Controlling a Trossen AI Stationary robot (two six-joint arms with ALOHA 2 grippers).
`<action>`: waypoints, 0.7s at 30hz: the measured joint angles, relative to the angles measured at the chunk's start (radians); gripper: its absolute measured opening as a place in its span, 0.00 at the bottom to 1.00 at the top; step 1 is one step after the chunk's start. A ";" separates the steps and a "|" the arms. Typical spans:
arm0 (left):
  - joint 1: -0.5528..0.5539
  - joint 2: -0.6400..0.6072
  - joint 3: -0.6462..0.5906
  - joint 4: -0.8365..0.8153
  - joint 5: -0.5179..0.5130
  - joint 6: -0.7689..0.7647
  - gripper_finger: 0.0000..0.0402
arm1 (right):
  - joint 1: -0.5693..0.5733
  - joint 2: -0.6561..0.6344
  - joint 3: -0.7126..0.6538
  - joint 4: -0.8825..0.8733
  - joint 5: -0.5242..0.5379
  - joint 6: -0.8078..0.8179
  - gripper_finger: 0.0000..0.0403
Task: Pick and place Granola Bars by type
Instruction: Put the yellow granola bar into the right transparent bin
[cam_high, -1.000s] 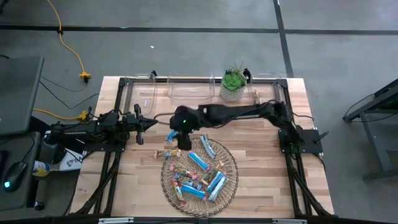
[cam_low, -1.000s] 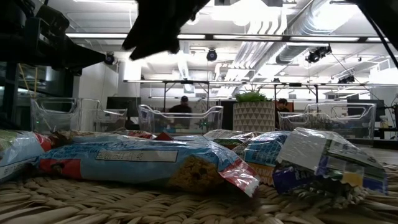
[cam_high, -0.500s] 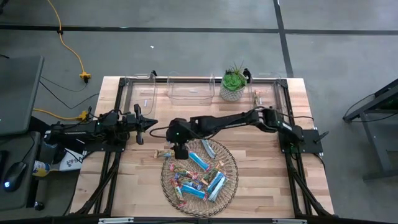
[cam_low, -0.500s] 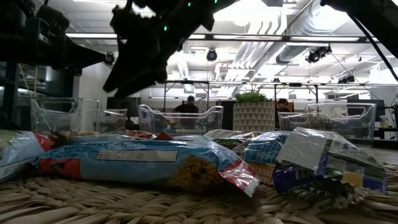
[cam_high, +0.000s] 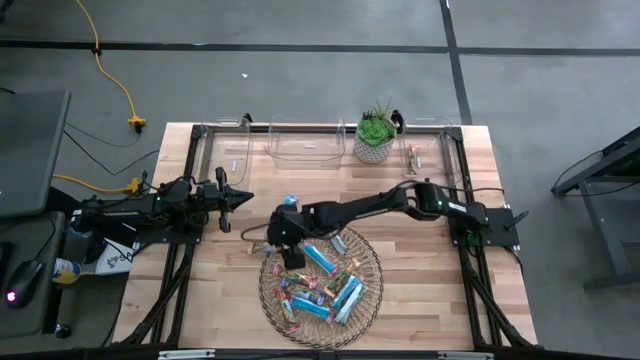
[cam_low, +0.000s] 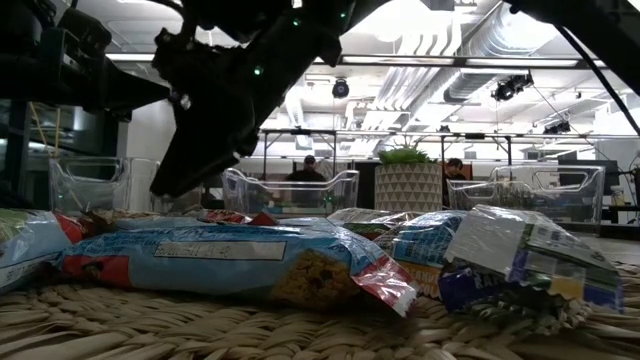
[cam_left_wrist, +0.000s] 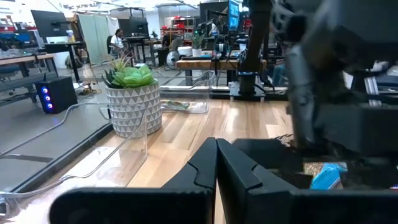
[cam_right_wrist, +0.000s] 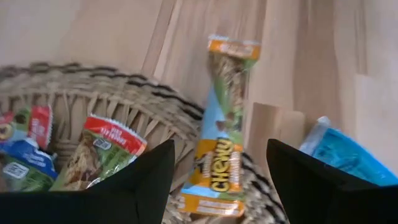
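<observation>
The right claw (cam_right_wrist: 217, 174) has dropped, spread over a Chewy bar (cam_right_wrist: 222, 146).

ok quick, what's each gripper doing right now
Left gripper: shut, holding nothing, parked at the table's left side.
Right gripper: open, empty, over a Chewy granola bar at the basket rim.

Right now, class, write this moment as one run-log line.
right gripper: open above orange-green Chewy bar at round woven basket rim | left gripper: shut, waiting at table's left
</observation>
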 joint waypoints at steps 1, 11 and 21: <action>0.000 0.000 0.000 0.000 0.000 0.000 0.01 | 0.005 0.004 0.000 0.003 0.019 0.001 0.60; 0.000 0.000 0.000 0.000 0.000 0.000 0.01 | 0.011 0.004 0.000 0.020 0.118 0.050 0.60; 0.000 0.000 0.000 0.000 0.000 0.000 0.01 | 0.012 0.016 -0.018 0.061 0.089 0.104 0.60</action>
